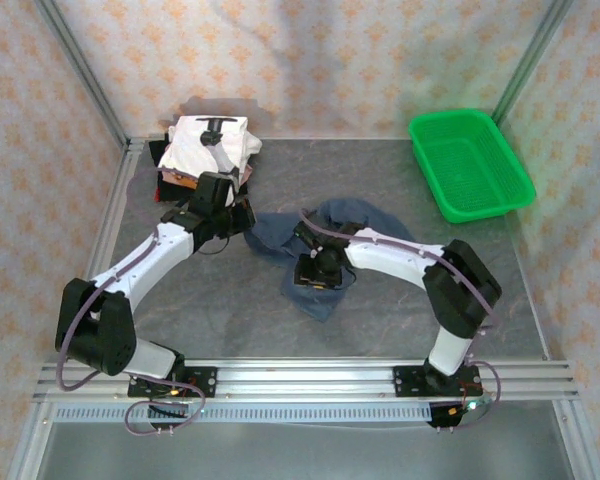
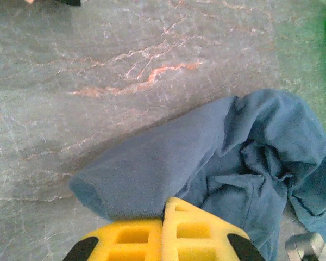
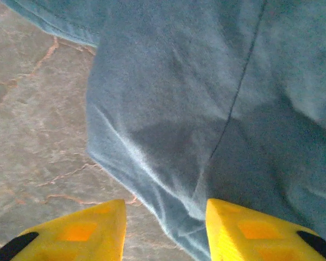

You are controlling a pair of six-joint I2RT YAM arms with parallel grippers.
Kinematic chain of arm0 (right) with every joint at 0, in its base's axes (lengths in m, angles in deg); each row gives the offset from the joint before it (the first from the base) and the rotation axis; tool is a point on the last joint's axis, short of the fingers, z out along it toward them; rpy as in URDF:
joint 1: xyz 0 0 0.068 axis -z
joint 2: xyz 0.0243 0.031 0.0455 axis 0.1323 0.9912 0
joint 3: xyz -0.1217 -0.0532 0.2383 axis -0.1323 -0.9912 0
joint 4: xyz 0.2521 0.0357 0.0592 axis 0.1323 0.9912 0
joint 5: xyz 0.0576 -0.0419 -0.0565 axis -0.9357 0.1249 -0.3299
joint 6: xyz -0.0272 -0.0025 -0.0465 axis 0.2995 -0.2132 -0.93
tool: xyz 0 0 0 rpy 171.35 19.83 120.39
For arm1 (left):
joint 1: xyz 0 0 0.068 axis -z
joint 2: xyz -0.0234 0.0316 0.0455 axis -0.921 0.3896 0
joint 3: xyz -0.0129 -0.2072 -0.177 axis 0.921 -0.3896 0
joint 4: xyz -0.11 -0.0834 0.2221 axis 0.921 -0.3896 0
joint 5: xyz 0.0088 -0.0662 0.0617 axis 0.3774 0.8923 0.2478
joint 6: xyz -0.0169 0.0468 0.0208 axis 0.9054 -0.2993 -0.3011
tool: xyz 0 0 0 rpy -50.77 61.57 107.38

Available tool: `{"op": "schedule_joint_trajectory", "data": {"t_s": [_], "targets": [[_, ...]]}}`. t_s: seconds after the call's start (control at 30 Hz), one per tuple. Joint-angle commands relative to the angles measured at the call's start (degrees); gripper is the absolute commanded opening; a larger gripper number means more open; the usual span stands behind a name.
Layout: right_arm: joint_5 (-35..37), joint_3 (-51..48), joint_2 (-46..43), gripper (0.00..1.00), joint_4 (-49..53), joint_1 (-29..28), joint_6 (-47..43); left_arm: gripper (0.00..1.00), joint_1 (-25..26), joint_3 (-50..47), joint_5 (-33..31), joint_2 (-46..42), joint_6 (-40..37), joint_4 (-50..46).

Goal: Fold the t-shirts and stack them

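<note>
One folded stack (image 1: 208, 150) lies just beyond the left gripper (image 2: 164, 205), green basket (image 1: 470, 165) well apart. Left fingers are clamped together on the navy-blue shirt (image 2: 206, 157) at its sleeve edge. Right gripper (image 3: 164, 205) has its fingers apart, a shirt fold between them.

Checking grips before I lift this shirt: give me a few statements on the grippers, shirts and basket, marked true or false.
1. The left gripper is shut at the blue shirt's edge. True.
2. The right gripper is clamped fully shut. False: its fingers stand apart, with the shirt's edge between them.
3. The blue shirt lies in the green basket. False: it lies crumpled on the table, apart from the basket.
4. A white shirt with black print tops the folded stack. True.
</note>
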Motion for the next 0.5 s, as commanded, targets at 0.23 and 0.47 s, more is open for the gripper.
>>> {"op": "schedule_joint_trajectory", "data": {"t_s": [0.23,0.47], "targets": [[8.62,0.46,4.01,0.15,5.51,-0.63,2.68,0.00,-1.95,-0.60,1.04,-3.87,0.05,-4.73],[13.29,2.42,-2.82,0.00,6.87,-0.61,3.61,0.00,-2.88,1.43,0.92,-6.31,-0.18,-8.07]]}}
